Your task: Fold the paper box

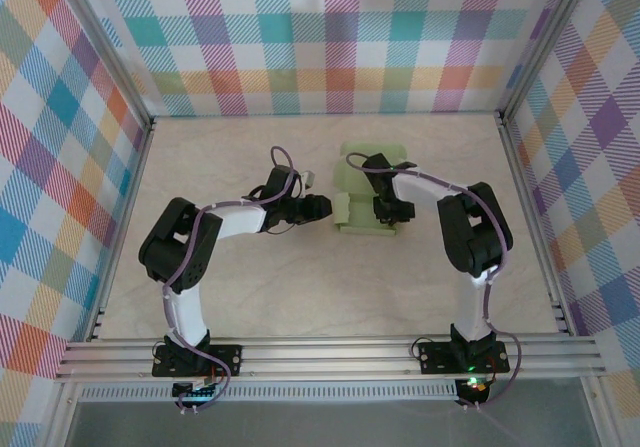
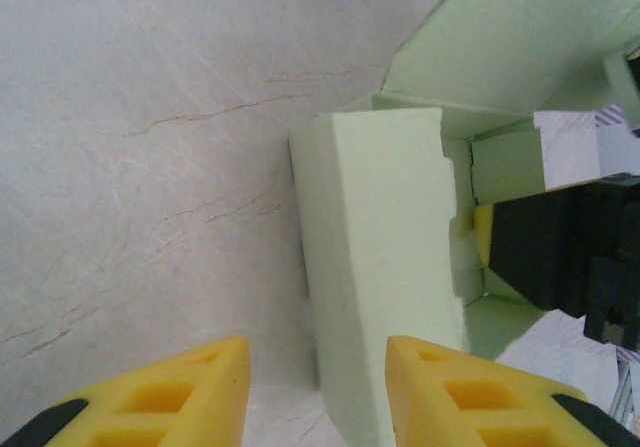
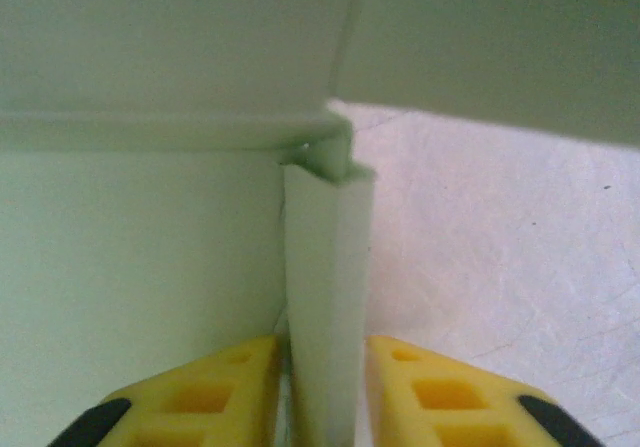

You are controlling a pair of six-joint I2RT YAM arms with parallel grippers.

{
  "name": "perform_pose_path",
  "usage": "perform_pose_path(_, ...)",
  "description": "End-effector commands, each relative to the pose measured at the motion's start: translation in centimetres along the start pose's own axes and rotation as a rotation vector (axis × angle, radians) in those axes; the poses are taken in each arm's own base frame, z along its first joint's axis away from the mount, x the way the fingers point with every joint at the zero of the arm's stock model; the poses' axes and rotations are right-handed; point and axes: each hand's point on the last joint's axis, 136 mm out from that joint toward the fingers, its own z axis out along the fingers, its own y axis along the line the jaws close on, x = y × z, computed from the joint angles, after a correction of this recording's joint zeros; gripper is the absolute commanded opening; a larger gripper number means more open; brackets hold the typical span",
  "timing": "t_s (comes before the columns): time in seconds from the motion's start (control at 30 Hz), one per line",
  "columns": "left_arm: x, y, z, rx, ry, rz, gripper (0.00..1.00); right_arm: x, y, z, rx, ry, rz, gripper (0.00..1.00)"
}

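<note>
Looks partway done: the paper box (image 1: pixel 368 182) sits on the table (image 1: pixel 250 297), side walls raised, top open, left claw (image 1: pixel 322 205) released just beside it, right claw (image 1: pixel 384 212) astride one wall, pinching or loosed, can't tell.

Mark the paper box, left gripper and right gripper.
paper box (image 1: pixel 352 182), top external view, left part of card.
left gripper (image 2: pixel 315 367), left wrist view, midway between yellow fingertips.
right gripper (image 3: pixel 320 367), right wrist view, midway between yellow fingertips.
</note>
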Motion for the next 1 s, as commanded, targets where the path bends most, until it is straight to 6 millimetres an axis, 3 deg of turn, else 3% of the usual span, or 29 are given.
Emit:
perform_pose_path(0.0, -0.6, -1.1, -1.2, 0.008, -0.022, 0.044, 0.41, -0.5, 0.2, -2.0, -0.056, -0.038, 0.026, 0.35)
perform_pose_path(0.27, -0.6, -1.2, -0.9, 0.006, -0.018, 0.039, 0.42, -1.0, 0.2, -3.5, -0.100, -0.086, 0.043, 0.47)
perform_pose_path(0.4, -1.0, -1.0, -0.8, -0.017, -0.019, 0.056, 0.47, -1.4, 0.5, -4.2, -0.168, -0.126, 0.070, 0.52)
perform_pose_path(0.57, -1.5, -0.8, -0.2, -0.051, 0.013, 0.128, 0.48, -1.6, 1.3, -5.1, -0.366, -0.166, 0.139, 0.53)
perform_pose_path(0.67, -1.5, -1.0, 0.8, -0.020, 0.040, 0.110, 0.40, -1.6, 1.7, -5.9, -0.477, -0.186, 0.166, 0.52)
perform_pose_path(0.97, -1.8, -0.3, 2.2, -0.003, 0.034, 0.055, 0.41, -1.2, 1.5, -5.9, -0.614, -0.174, 0.229, 0.52)
